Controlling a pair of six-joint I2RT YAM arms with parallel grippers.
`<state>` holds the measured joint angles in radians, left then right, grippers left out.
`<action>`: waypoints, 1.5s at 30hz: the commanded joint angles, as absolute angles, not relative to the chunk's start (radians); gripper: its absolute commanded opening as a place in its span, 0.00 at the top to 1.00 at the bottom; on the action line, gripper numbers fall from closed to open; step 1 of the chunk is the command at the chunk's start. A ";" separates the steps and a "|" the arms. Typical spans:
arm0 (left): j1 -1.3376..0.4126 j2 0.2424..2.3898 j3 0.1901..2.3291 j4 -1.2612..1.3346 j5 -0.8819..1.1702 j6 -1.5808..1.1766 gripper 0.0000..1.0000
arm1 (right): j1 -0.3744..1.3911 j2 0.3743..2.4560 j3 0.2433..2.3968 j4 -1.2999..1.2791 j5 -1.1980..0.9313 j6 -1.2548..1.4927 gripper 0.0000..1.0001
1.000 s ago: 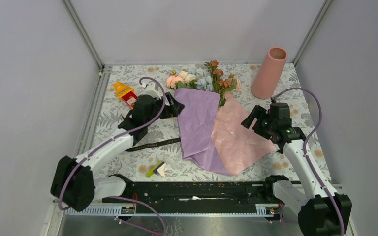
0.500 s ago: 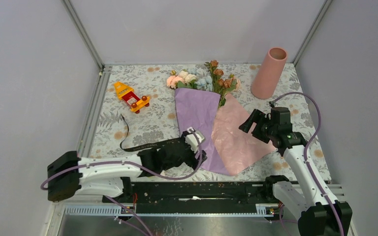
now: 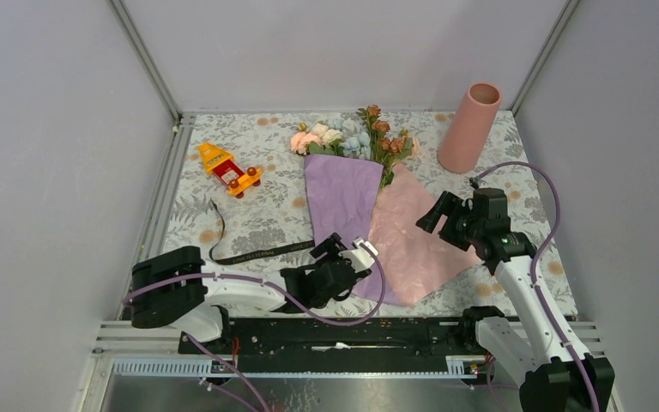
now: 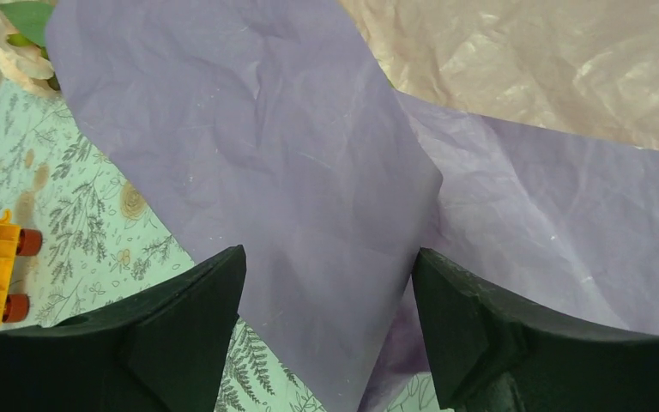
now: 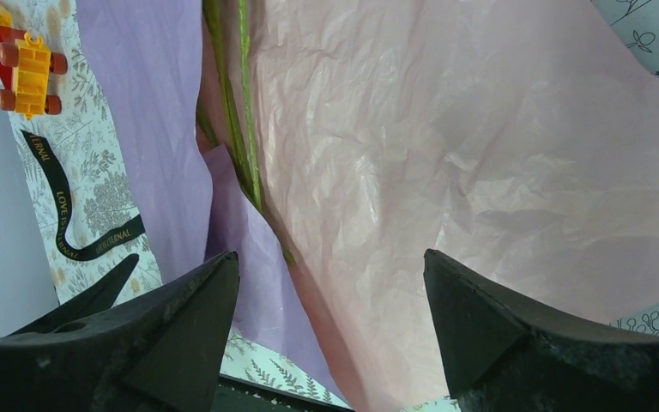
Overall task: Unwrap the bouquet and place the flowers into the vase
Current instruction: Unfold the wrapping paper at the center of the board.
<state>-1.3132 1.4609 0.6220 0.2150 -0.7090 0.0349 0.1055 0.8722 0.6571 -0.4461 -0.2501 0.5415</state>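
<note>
Left end effector [image 4: 329,287] wide open, empty, over purple paper [image 4: 257,146]. Right end effector [image 5: 330,287] wide open, empty, over pink paper [image 5: 446,146].

Crinkled paper bouquet [image 3: 353,202], matt vase [image 3: 469,129]

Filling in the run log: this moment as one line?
ribbon off | paper half open, flowers inside | left tool open at purple flap | right tool open over pink sheet | vase upright

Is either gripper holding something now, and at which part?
Nothing is held. The left gripper and right gripper stand open near the crinkled purple-and-pink paper.
</note>
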 commanded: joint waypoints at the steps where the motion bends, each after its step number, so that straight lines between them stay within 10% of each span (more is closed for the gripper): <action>1: -1.323 1.489 0.648 0.331 -0.790 0.078 0.23 | 0.104 0.871 0.666 -0.459 -0.266 0.520 0.15; 9: -1.331 1.472 0.607 0.429 -0.846 0.072 0.28 | 0.104 0.874 0.677 -0.469 -0.266 0.515 0.15; 26: -1.329 1.253 0.566 0.042 -1.027 -0.490 0.70 | 0.112 0.887 0.613 -0.464 -0.397 0.474 0.20; 45: -1.298 0.781 0.482 -0.630 -0.999 -1.038 0.34 | 0.265 0.938 0.623 -0.437 -0.345 0.507 0.21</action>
<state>-1.3106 0.9039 0.4454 -0.5091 -1.0054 -1.0126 0.2157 0.9367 0.5907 -0.4660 -0.3576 0.4946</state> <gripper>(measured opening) 0.611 0.789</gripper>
